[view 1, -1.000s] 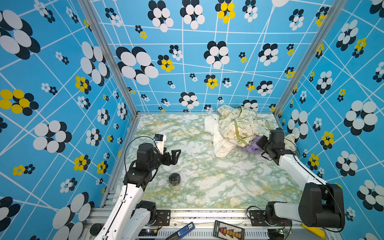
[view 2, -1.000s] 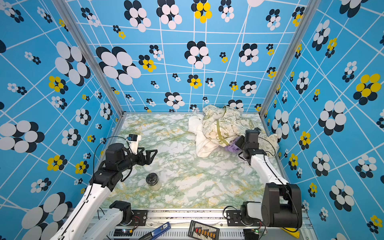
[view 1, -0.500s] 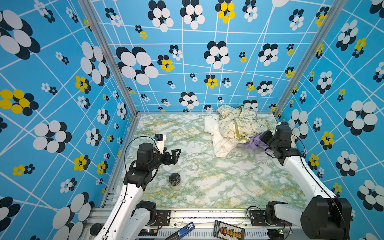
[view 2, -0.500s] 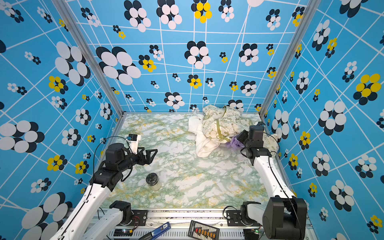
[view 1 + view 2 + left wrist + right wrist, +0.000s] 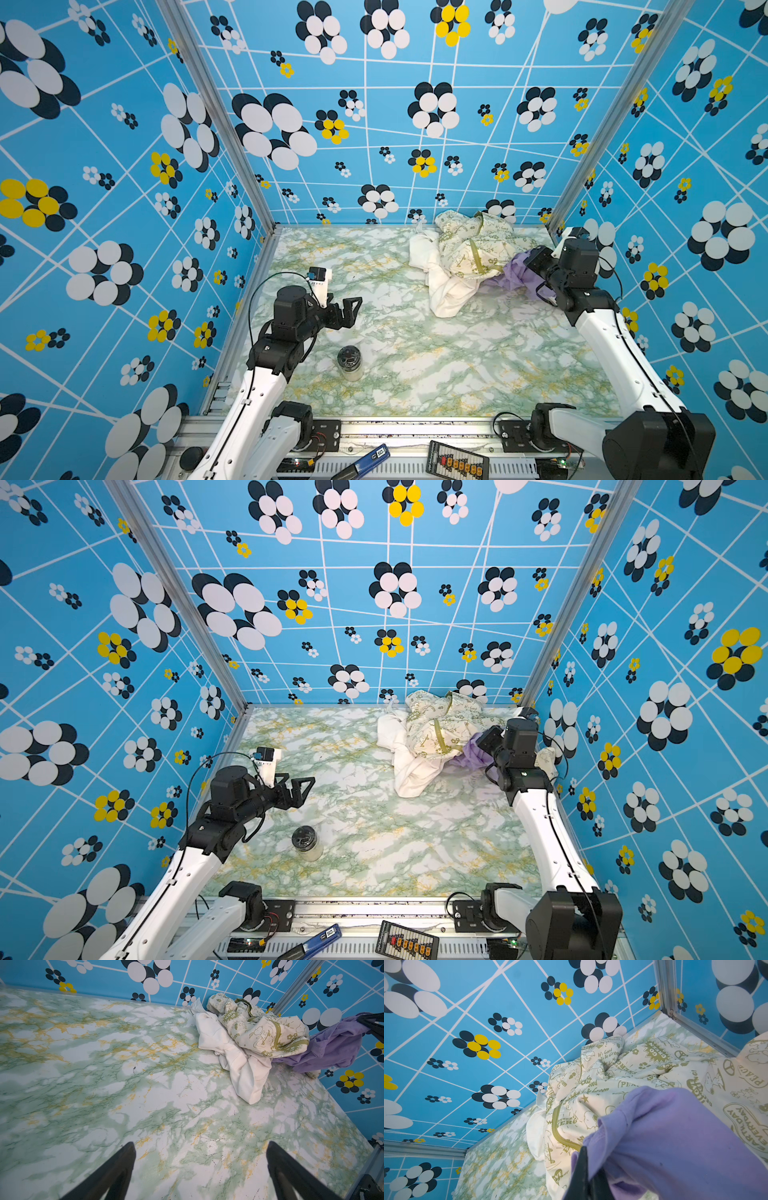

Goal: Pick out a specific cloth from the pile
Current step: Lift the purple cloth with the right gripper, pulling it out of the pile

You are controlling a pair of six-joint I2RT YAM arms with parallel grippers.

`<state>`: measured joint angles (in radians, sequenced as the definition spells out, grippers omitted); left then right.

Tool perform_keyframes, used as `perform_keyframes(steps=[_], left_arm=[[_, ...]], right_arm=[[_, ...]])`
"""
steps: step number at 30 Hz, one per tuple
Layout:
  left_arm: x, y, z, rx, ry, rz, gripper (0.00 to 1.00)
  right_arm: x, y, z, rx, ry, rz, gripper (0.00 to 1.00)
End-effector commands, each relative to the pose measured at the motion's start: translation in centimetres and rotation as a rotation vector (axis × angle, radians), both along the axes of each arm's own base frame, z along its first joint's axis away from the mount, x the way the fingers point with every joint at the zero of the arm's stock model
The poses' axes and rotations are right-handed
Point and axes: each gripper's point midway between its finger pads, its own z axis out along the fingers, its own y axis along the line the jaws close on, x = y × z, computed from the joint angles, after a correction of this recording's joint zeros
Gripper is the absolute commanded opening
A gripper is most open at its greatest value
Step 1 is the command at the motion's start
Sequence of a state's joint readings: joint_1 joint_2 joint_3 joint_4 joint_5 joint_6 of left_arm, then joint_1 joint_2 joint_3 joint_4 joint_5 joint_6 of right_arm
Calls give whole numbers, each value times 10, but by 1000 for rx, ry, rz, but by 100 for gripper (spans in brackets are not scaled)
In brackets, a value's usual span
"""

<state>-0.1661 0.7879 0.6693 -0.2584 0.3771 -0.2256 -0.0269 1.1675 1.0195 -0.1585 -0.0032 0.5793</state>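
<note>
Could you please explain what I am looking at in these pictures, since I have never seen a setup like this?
These are two robot arms on a marbled table, walled in by blue patterned panels. Two pictures look down from a camera pair above; the two others come from cameras on the arms' wrists. The left gripper hangs open over bare table, holding nothing. The right gripper is shut on a lavender cloth, raised at that end while its other end lies under the pile: a cream printed cloth and a white cloth. A small dark-lidded jar stands near the left arm.
</note>
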Motion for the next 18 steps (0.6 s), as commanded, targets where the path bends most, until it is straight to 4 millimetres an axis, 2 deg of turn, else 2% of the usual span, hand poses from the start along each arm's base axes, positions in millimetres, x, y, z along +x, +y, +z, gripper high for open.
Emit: perform_keyframes(steps=[1,9,18], left_arm=[[1,-2,17,-16,-50,2,99],[1,-2,18,-21,-52,5,99],[1,-2,19,-26,-54,4,99]], right_arm=[[-5,2,63,-35,-162,24,0],[-10,7,106,-55,-246,56,0],[-11,17,142,-80,-301,105,0]])
